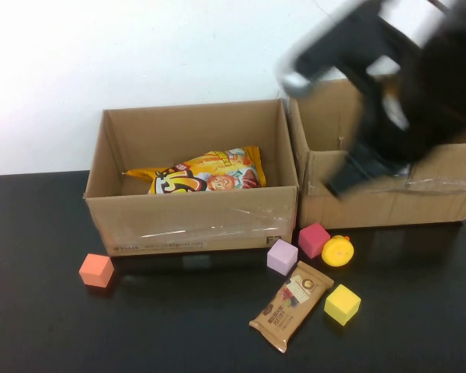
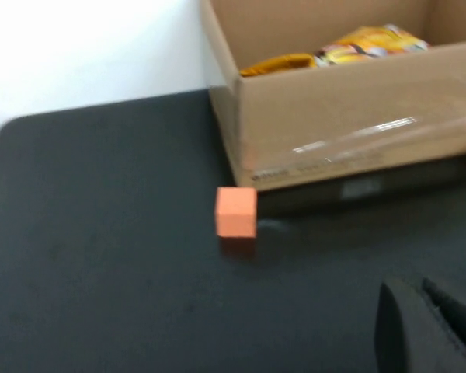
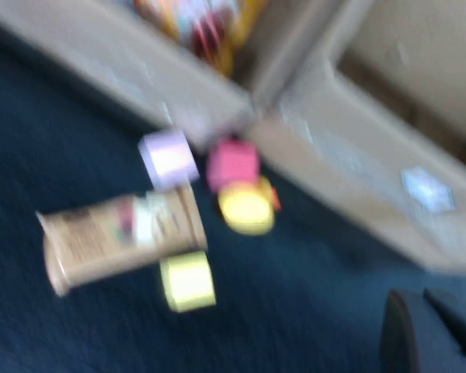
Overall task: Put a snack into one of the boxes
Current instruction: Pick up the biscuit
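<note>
Lying inside the left brown cardboard box [image 1: 190, 221] is a yellow snack bag [image 1: 198, 172], so the task looks done; the brown wrapped bar [image 1: 291, 305] stays in front of it. Right gripper [image 1: 349, 175] hovers beside that box, left gripper [image 2: 423, 326] high before it; whether either is parted I cannot tell.

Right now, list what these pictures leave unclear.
- Right gripper, high view: motion-smeared above the right box; finger state unreadable.
- Left gripper, left wrist view: only dark tips at the frame's edge; absent from the high view.
- Right box: the arm covers much of its interior, and the frame's edge cuts it.
- Snack bar: print too small; right wrist view blurred.
- Chip bag: lower part hidden behind the left box's front wall.
</note>
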